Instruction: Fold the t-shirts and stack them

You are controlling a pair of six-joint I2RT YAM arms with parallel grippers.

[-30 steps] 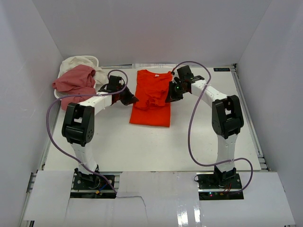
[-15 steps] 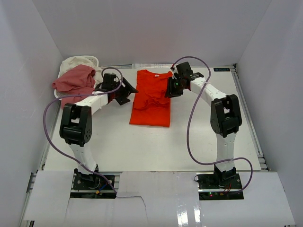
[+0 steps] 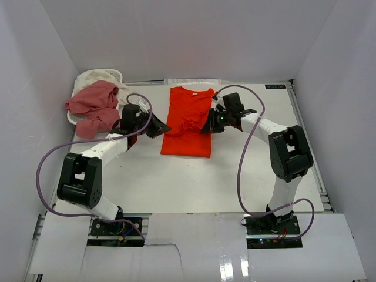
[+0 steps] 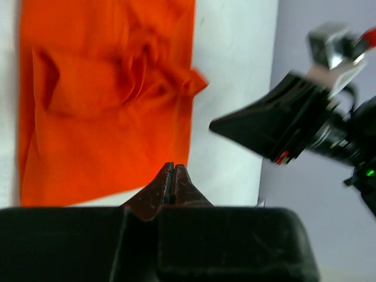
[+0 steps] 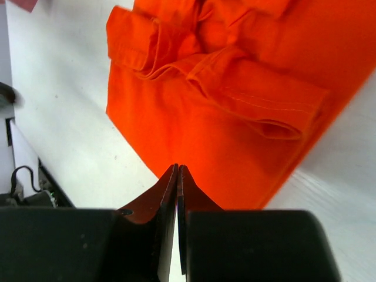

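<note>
- Orange-red t-shirt (image 3: 188,120) lies flat on the worktop (image 3: 176,188), mid-far, collar toward the back wall, hem toward the arms.
- Both sleeves are turned inward over the chest, so the outline is a long narrow rectangle. The sleeve cloth sits bunched and creased near the middle.
- Judgement: the side folds look done, and the lengthwise fold (hem up to collar) is not yet made.
- Left tool (image 3: 168,126) sits just beside the shirt's left edge, about mid-length. In the left wrist view its fingers are pressed together with nothing between them.
- Right tool (image 3: 206,127) sits at the right edge, opposite the left one. In the right wrist view its fingers are also together and empty, above the shirt near the folded sleeve.
- Judgement: the two tools flank the shirt symmetrically, which suits tidying or pinching both edges at once. Neither has any cloth.
- Pink t-shirt (image 3: 91,107) is crumpled in a heap at the far-left corner, spilling over the basket (image 3: 117,74).
- Cream-white t-shirt (image 3: 94,77) lies bunched behind the pink one, in or on the basket; I cannot tell which.
- Judgement: these two are waiting their turn, well apart from the folding area.
- Count: t-shirts 3 (1 part-folded, 2 unfolded); basket 1; arms 2; tools 2, both closed on nothing.
- No stack started.
</note>
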